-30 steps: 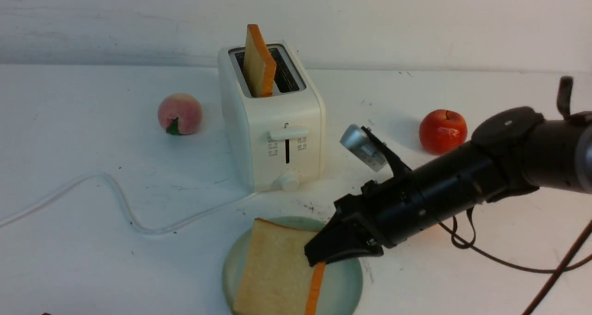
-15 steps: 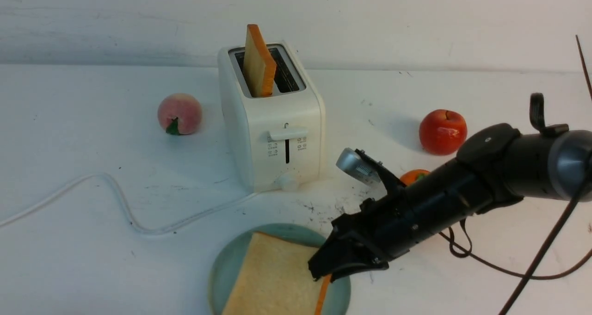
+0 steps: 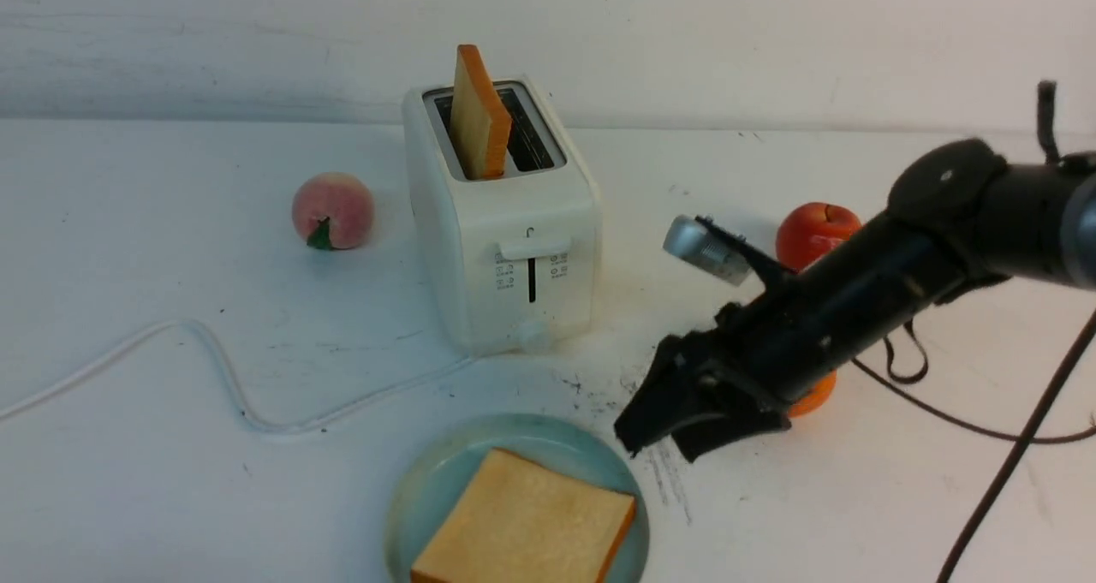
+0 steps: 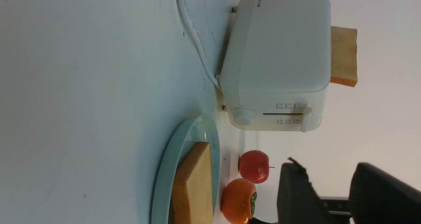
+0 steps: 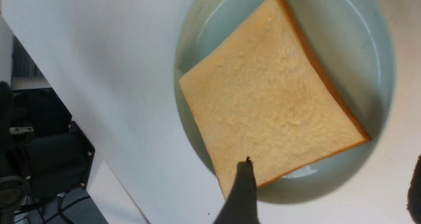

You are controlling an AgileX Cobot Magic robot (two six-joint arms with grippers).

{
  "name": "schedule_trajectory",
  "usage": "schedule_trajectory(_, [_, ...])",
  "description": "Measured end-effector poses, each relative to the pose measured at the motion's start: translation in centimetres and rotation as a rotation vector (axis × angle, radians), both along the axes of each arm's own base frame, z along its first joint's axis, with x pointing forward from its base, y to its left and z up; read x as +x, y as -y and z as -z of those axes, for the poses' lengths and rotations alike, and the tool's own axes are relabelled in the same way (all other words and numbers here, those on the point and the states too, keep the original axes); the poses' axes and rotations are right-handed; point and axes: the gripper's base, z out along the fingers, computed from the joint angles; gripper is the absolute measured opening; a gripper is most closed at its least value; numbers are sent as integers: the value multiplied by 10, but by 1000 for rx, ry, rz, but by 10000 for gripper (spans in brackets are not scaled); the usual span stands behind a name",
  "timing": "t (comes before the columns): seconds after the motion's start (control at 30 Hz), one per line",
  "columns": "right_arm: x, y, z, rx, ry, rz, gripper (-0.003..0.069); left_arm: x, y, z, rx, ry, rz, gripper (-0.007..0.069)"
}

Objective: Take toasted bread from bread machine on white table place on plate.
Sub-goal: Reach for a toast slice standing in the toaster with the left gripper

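One thick square porous toast slice [image 3: 527, 523] flat on round teal plate [image 3: 441, 480], right end effector [image 3: 659, 449] spread empty

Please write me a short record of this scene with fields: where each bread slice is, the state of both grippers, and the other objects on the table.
Slice one: lying flat on the teal plate
Slice two: upright in one slot of the white toaster; other slot empty
Right gripper: open, empty, raised near the plate
Left gripper: open, empty
Other objects: peach, apple, persimmon
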Motion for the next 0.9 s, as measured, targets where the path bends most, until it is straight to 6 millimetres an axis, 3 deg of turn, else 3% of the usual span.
schedule_trajectory(0.07, [7, 7, -10, -28, 3, 21, 552, 0, 0, 0, 0, 0, 0, 237])
schedule_trajectory(0.1, [16, 18, -21, -98, 16, 65, 465, 0, 0, 0, 0, 0, 0, 237])
schedule_trajectory(0.13, [18, 20, -25, -105, 26, 71, 454, 0, 0, 0, 0, 0, 0, 237])
schedule_trajectory(0.27, [20, 43, -56, -322, 108, 157, 114, 0, 0, 0, 0, -1, 1, 237])
schedule_trajectory(0.3, [20, 43, -58, -320, 113, 158, 114, 0, 0, 0, 0, -1, 1, 237])
schedule_trajectory(0.37, [9, 52, -77, -384, 152, 191, 1, 0, 0, 0, 5, 1, 2, 234])
schedule_trajectory(0.47, [-13, 61, -107, -415, 226, 230, -18, 0, 0, 0, 38, 9, 9, 234])
schedule_trajectory(0.53, [-39, 67, -130, -407, 282, 254, -18, 0, 0, 0, 55, 16, 15, 234])
schedule_trajectory(0.63, [-80, 75, -154, -389, 351, 272, -18, 0, 2, -5, -98, 35, 3, 228])
schedule_trajectory(0.73, [-117, 82, -162, -378, 385, 281, -17, 1, 0, -20, -168, 114, -22, 202])
schedule_trajectory(0.8, [-163, 91, -166, -353, 458, 306, -16, -4, -3, -53, -12, 278, -32, 131])
schedule_trajectory(0.87, [-179, 94, -165, -341, 496, 324, -16, -6, -3, -64, 41, 328, -25, 97])
schedule_trajectory(0.9, [-200, 98, -163, -318, 558, 355, -14, -10, -1, -76, 107, 379, -4, 51])
